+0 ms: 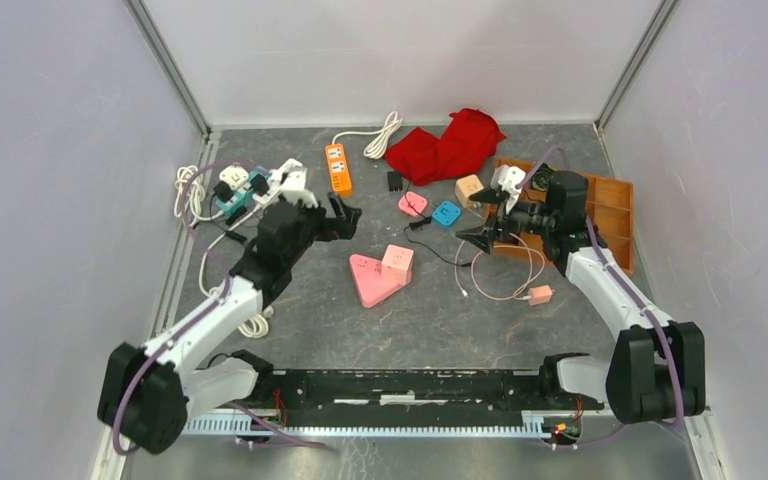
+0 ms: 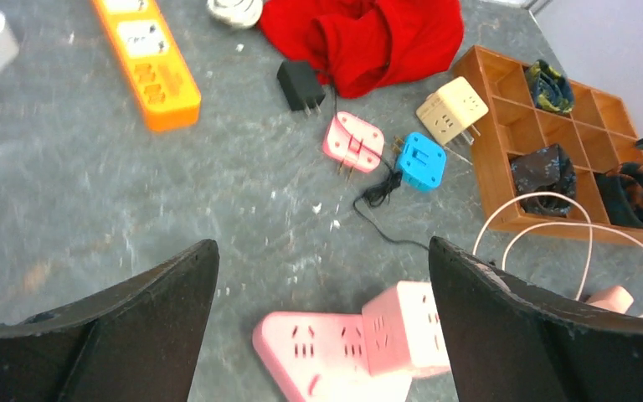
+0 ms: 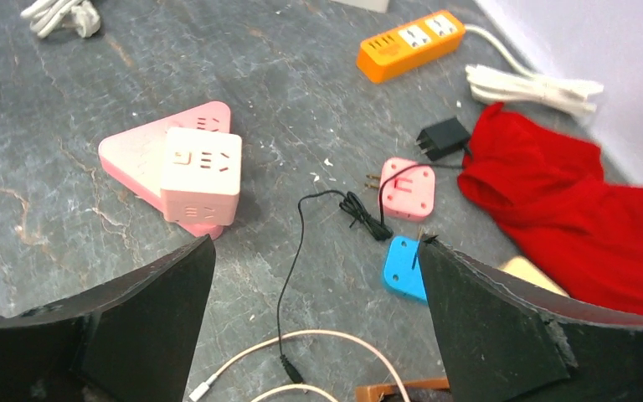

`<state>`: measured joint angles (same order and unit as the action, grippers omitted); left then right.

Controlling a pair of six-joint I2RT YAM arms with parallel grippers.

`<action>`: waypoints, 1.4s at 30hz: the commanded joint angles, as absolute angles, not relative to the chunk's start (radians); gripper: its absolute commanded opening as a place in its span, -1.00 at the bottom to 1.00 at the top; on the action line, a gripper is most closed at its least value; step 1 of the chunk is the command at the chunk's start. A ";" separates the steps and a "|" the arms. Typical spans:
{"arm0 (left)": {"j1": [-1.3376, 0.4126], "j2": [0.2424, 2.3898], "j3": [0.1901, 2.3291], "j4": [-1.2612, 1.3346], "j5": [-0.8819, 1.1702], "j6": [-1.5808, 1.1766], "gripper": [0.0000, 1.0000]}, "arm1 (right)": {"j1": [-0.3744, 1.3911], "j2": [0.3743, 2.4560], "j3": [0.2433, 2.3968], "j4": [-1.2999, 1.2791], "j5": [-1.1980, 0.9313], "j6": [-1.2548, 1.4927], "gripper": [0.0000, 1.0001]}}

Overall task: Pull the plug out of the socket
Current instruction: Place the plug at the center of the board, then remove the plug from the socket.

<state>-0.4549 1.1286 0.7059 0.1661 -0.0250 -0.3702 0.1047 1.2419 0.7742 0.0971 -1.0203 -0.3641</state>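
A pink triangular socket lies flat mid-table with a pale pink cube plug seated on its right corner. In the left wrist view the socket and plug sit just below and between the fingers. In the right wrist view the socket and plug lie to the upper left. My left gripper is open and empty, up and left of the socket; its wrist view shows this too. My right gripper is open and empty to the right of the plug, over loose cables.
An orange power strip, red cloth and black charger lie at the back. Pink, blue and beige adapters sit near the right gripper. A wooden tray stands right, white power strips left, a pink cable in front.
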 commanded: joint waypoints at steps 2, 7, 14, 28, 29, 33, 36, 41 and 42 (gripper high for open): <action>-0.454 0.911 0.421 0.341 -0.059 -0.654 0.99 | 0.163 1.134 0.726 0.123 -1.045 -0.562 0.96; -0.453 0.783 0.278 0.364 0.098 -0.795 0.99 | 0.172 1.169 0.776 0.017 -1.159 -0.618 0.96; -0.453 0.659 0.113 0.377 0.099 -0.853 0.99 | 0.318 1.243 0.913 -0.186 -0.981 -0.694 0.96; -0.454 0.852 0.001 0.676 0.178 -0.998 0.76 | 0.605 1.480 1.119 -0.249 -0.644 -0.576 0.96; -0.454 0.868 0.000 0.698 0.183 -1.014 0.74 | 0.608 1.491 1.113 -0.241 -0.628 -0.560 0.96; -0.456 0.919 0.000 0.733 0.185 -1.035 0.75 | 0.609 1.533 1.080 -0.196 -0.636 -0.472 0.96; -0.456 0.936 -0.023 0.733 0.180 -1.039 0.75 | 0.609 1.585 1.086 -0.202 -0.669 -0.436 0.96; -0.456 0.956 -0.027 0.730 0.169 -1.039 0.75 | 0.610 1.625 1.086 -0.186 -0.706 -0.387 0.96; -0.456 0.964 -0.022 0.726 0.168 -1.039 0.75 | 0.610 1.633 1.085 -0.183 -0.716 -0.381 0.96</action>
<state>-0.4549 0.9436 0.0120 0.6720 0.1677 -1.0065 0.6106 1.6192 1.0882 -0.2382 -0.6689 -0.4454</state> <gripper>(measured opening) 0.877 0.979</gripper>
